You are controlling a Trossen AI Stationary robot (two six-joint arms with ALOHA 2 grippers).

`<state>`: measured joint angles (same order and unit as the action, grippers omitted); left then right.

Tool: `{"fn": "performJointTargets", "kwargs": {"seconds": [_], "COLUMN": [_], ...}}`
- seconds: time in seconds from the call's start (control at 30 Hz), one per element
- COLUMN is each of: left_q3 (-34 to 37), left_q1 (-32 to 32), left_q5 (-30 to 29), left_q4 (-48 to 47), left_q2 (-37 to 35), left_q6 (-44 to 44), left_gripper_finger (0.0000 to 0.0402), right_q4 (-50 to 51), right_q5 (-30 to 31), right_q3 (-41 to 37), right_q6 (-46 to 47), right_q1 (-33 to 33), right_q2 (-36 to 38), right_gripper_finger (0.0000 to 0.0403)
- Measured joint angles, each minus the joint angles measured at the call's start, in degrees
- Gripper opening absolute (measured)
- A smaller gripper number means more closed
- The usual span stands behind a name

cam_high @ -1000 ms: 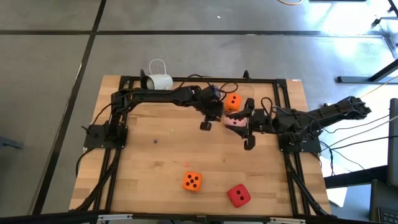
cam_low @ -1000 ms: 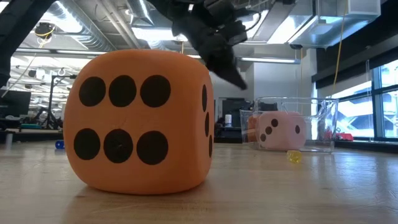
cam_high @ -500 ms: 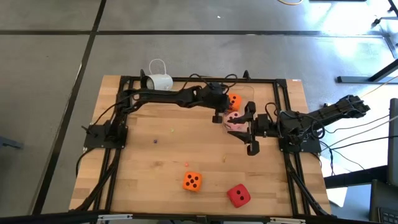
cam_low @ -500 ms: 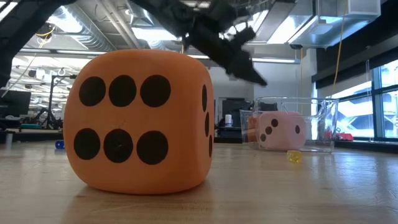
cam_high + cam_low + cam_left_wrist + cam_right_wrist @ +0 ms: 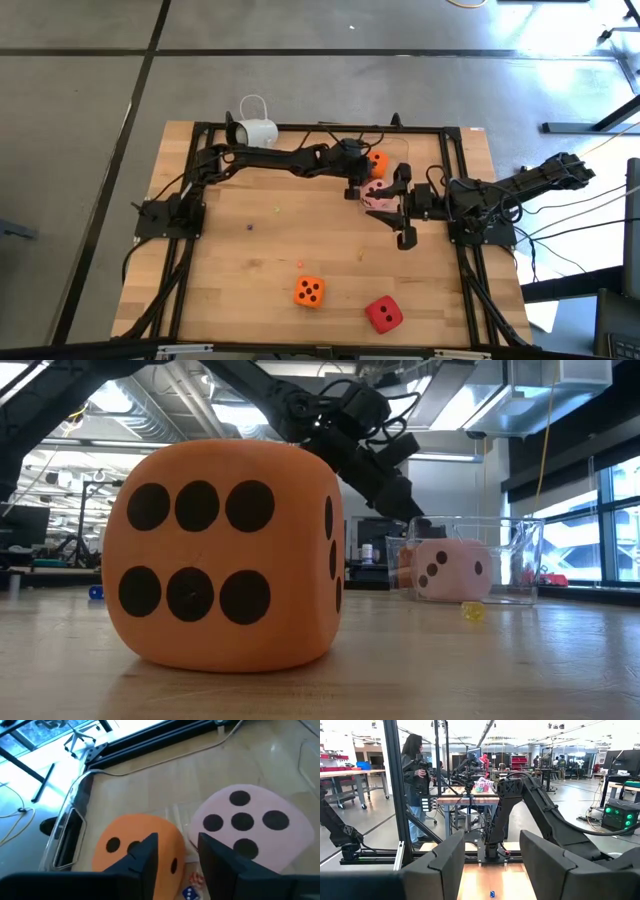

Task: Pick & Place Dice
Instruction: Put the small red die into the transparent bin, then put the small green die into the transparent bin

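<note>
high view: wooden slatted tabletop (image 5: 250, 260) inside a black frame. left claw (image 5: 357, 186) reached across to the far right part, poised over a clear plastic box (image 5: 385, 185) that holds a small soft orange cube with dark pips (image 5: 377, 162) and a pale pink soft cube with dark pips (image 5: 378, 193). right claw (image 5: 402, 208) parked just beside the box, fingers spread, nothing between them. second orange pipped cube (image 5: 309, 291) and red pipped cube (image 5: 383, 314) lying near the front edge, well apart from the box, near each other. white mug at the far edge.

low view: front orange cube looming large in the foreground, six pips facing. clear box (image 5: 470, 560) farther back with the pink cube (image 5: 448, 569) inside. dark arm slanting down from above toward the box rim.

left wrist view: two dark fingers (image 5: 145, 855) parted, hanging just above the orange cube (image 5: 137, 845), pink cube (image 5: 245, 827) beside it, five pips up. no contact visible, no cube pinched; looks like a release just over the box, though whether parting is finished cannot be told.

right wrist view: own fingers (image 5: 445, 865) wide apart, empty, facing across the tabletop toward the other arm's base and the room, where a person (image 5: 415, 770) stands.

progress, as a judgement: about halfway. two big cubes and at least two small dice in the box, two big cubes and several small dice left on the tabletop. remaining: withdraw from the box, fetch the front orange cube and the red one, drop both in.
</note>
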<state>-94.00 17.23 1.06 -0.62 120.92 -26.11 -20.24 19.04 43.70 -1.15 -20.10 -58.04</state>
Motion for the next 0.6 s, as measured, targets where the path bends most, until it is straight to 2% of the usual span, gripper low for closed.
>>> {"fn": "performJointTargets", "kwargs": {"seconds": [0.3,0.47,0.6], "left_q3": [0.0,0.0,0.0], "left_q1": [0.0,-0.3,-0.6], "left_q5": [-2.0,-2.3,3.1], "left_q4": [-1.6,-10.1,-19.4], "left_q2": [-0.4,-2.8,-4.9], "left_q6": [1.1,6.7,9.7], "left_gripper_finger": [0.0159,0.0152,0.0144], "right_q4": [0.1,0.8,0.9], "right_q5": [0.0,0.0,0.0], "right_q3": [0.0,0.0,0.0], "right_q6": [-0.2,-0.8,-1.0], "right_q1": [0.0,0.0,0.0], "right_q2": [0.0,0.0,0.0], "right_gripper_finger": [0.0190,0.0190,0.0190]}}
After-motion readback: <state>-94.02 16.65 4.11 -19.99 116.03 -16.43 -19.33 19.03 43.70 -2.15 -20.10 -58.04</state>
